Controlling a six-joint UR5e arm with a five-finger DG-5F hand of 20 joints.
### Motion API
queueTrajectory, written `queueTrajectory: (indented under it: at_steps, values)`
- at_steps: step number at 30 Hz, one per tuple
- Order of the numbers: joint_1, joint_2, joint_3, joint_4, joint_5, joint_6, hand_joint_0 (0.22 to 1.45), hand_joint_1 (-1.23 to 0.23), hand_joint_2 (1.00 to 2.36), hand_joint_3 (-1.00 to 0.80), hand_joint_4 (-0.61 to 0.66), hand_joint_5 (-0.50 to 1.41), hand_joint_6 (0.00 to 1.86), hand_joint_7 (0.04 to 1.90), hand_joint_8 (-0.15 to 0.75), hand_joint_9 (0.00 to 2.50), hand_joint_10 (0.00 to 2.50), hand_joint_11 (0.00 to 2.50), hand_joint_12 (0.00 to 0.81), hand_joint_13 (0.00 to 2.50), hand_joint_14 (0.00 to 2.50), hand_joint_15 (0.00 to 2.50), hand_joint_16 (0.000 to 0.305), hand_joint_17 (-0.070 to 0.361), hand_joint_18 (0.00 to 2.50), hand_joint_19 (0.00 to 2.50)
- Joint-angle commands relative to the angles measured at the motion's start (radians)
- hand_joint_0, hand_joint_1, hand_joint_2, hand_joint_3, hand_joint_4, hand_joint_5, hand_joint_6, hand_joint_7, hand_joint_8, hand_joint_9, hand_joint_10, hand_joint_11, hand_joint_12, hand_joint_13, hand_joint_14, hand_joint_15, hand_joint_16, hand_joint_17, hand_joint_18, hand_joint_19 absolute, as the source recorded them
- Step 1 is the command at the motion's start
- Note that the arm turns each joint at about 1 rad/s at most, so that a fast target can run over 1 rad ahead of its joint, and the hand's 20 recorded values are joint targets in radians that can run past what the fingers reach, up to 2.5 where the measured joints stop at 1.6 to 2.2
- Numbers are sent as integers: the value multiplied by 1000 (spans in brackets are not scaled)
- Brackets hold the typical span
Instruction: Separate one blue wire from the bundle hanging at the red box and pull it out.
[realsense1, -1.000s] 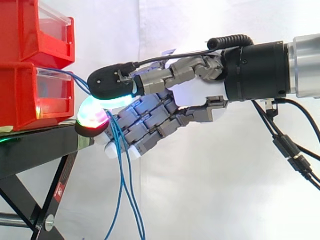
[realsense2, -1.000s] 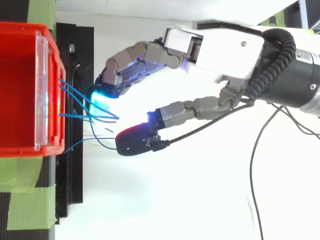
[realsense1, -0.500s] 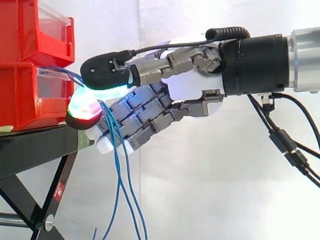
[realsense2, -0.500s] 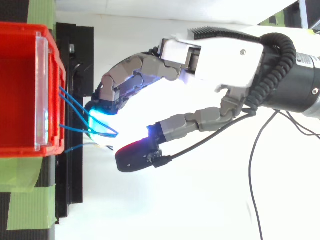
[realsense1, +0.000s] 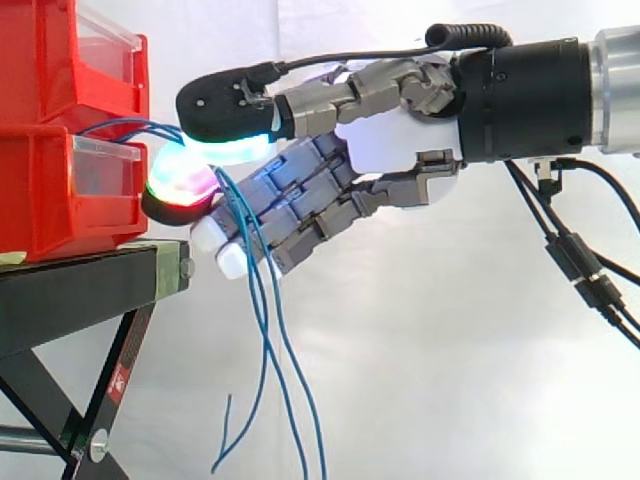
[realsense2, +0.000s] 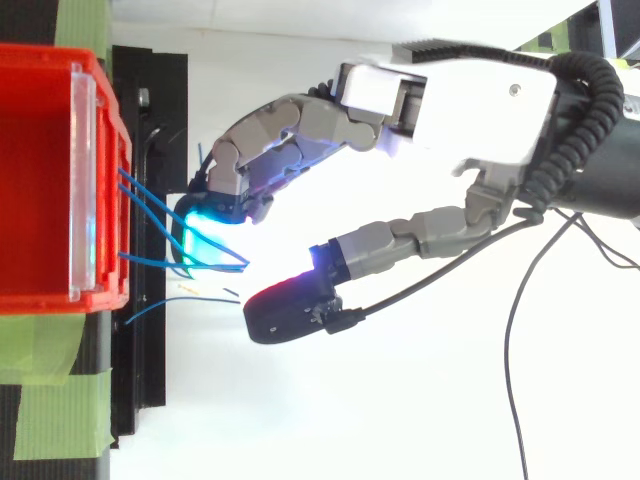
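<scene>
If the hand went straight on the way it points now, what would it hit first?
The blue wires, which already lie against the hand. Past them comes the lower red bin, at its clear front, though depth is hard to judge.

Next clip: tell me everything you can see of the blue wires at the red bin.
The blue wires are a handful of thin, flexible strands. They leave the front of the lower red bin, arch rightward under the thumb of the hand and cross its curled fingers, which seem to hook them. They then hang slack beside the black stand, crossing one another. One short end curls free near the bottom. From above, they fan out from the bin's front edge.
</scene>
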Motion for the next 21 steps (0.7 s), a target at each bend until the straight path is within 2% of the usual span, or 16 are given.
queueTrajectory:
  at_steps: [1,7,11,16,21]
  values:
    - [-1,3,0,-36,-10,28,627,-725,1018,-121,138,-180,866,789,355,833,14,561,441,947,20,596,54,122,729,370]
    - [-1,3,0,-63,-39,102,630,-724,1018,-124,139,-181,865,795,352,831,16,560,446,1073,22,700,54,120,731,370]
    - [-1,3,0,-74,-50,130,631,-723,1020,-127,141,-182,864,796,354,822,14,564,459,1177,23,778,53,120,742,360]
    - [0,3,0,-82,-88,217,633,-720,1019,-133,140,-183,864,792,350,811,14,544,461,1292,25,886,53,119,738,360]
    - [-3,1,0,-83,-131,260,632,-719,1019,-131,141,-184,863,801,350,812,14,550,460,1297,23,891,53,118,739,363]
